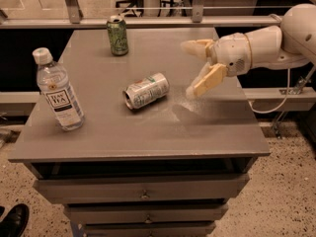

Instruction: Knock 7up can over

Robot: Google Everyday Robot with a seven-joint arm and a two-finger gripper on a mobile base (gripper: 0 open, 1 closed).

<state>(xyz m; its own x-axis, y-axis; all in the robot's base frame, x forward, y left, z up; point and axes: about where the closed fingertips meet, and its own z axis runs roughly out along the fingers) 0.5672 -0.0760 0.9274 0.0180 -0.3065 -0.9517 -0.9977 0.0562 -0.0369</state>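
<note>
The 7up can [146, 90], silvery-white with green patches, lies on its side near the middle of the grey table [98, 132], its top end pointing to the front left. My gripper [190, 68] hovers above the table to the can's right, apart from it. It is open and empty, with one pale finger [196, 47] pointing left and the other [207, 81] angled down.
An all-green can [117, 35] stands upright at the table's back edge. A clear water bottle [59, 91] with a white cap stands near the left edge. Drawers sit under the tabletop. A rail runs behind the table. A black shoe [12, 221] shows at the bottom left.
</note>
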